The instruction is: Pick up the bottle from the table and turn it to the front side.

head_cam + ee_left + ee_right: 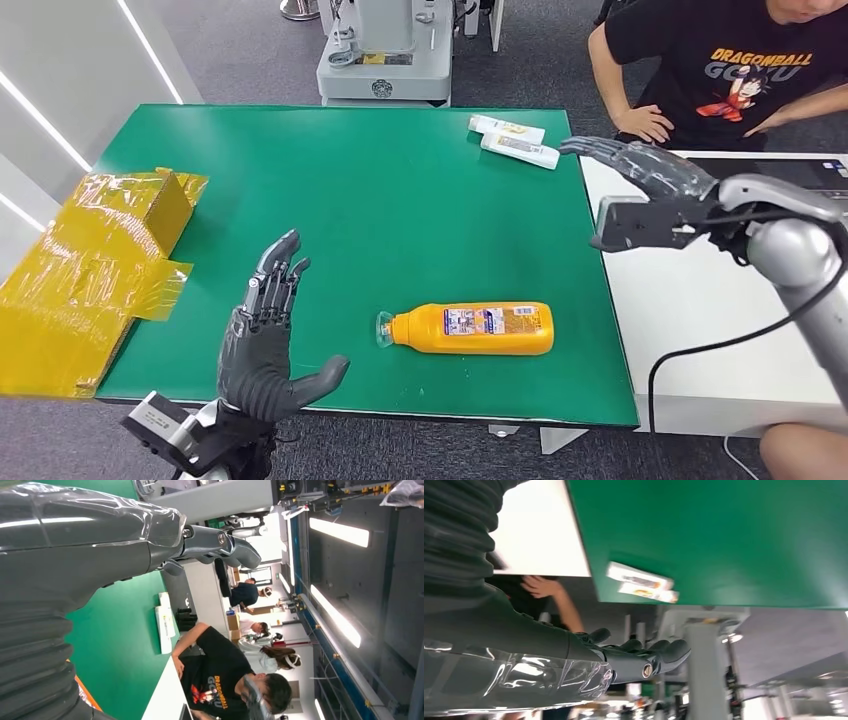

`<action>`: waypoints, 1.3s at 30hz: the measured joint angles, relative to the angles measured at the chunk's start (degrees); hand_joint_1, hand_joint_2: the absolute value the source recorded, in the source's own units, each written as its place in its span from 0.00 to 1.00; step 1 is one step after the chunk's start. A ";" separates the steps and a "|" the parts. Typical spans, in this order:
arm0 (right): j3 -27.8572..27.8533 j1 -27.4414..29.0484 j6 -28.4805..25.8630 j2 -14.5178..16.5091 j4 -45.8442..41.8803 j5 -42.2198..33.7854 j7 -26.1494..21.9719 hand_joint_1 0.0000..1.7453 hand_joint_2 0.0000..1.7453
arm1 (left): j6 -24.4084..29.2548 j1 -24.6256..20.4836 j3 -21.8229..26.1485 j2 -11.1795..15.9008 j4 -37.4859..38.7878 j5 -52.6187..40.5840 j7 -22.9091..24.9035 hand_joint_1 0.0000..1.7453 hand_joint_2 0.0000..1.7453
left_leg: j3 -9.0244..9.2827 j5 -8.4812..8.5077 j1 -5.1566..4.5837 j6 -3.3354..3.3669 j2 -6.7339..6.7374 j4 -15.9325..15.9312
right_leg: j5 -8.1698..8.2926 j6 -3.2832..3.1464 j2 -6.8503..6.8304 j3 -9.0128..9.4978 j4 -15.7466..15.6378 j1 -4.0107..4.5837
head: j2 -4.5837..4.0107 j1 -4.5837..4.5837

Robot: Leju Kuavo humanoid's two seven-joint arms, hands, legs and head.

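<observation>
- Bottle point(470, 329): orange, lying on its side on the green table point(380, 200), near the front edge. Clear cap end faces the left hand; a printed label faces up, its text too small to read. Untouched by either hand.
- Left hand point(265, 345): raised above the table's front left part, near the bottle's cap end but apart from it. Fingers straight and spread, thumb stuck out toward the bottle; holds nothing. In the left wrist view its grey cover blocks much of the frame and the fingers point(235, 547) show partly.
- Right hand point(640, 170): held over the seam between the green table and the white table point(700, 300), well apart from the bottle. Fingers extended flat, nothing in them. Forearm cut off by the frame's right edge.
- Two white tubes point(515, 142): lying side by side at the far right of the green table; blurred in the right wrist view point(641, 582).
- Yellow box point(90, 260): flaps open, overhanging the table's left edge, partly cut off.
- Person point(730, 70): black printed shirt, beyond the white table; head out of frame in the head view.
</observation>
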 joint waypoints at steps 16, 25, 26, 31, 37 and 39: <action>22.42 -8.89 -0.89 11.61 17.26 -5.65 -2.85 0.00 1.00 | 0.14 -0.74 0.00 0.03 0.31 0.25 -0.16 0.00 1.00 | -0.01 0.04 0.03 -0.06 -0.17 0.00 | -0.01 0.00 -0.15 0.00 -0.02 0.03 | 0.00 0.00; 25.50 -4.99 -4.33 13.07 23.50 -5.23 -5.49 0.00 1.00 | 0.50 -1.32 0.00 0.36 1.49 0.78 -0.30 0.00 1.00 | -0.01 0.04 0.03 -0.06 -0.18 0.01 | -0.01 0.00 -0.15 0.00 -0.03 0.03 | 0.00 -0.01; 25.73 -4.69 -4.42 13.08 23.98 -5.19 -5.60 0.00 1.00 | 0.51 -1.46 0.00 0.38 1.67 0.81 -0.31 0.00 1.00 | -0.01 0.04 0.03 -0.06 -0.17 0.01 | -0.01 0.00 -0.15 0.00 -0.02 0.03 | 0.00 0.00; 26.49 -3.71 -4.99 13.08 25.44 -5.16 -5.92 0.00 1.00 | 0.87 -1.72 0.00 0.45 2.28 1.10 -0.43 0.00 1.00 | 0.00 0.04 0.03 -0.06 -0.16 0.01 | -0.01 0.00 -0.13 0.00 -0.03 0.03 | 0.00 0.00; 26.94 -0.90 -6.69 13.10 27.04 -4.55 -6.70 0.00 1.00 | 1.79 -1.74 0.00 0.57 2.54 1.96 -0.97 0.00 1.00 | 0.00 0.04 0.03 -0.06 -0.17 0.01 | -0.02 0.00 -0.14 0.00 -0.03 0.03 | 0.00 0.00; 26.94 0.65 -7.70 13.10 27.50 -4.20 -7.07 0.00 1.00 | 1.96 -1.82 0.00 0.65 2.73 2.17 -0.99 0.00 1.00 | -0.01 0.04 0.03 -0.06 -0.17 0.01 | -0.02 0.00 -0.14 0.00 -0.04 0.03 | 0.00 0.00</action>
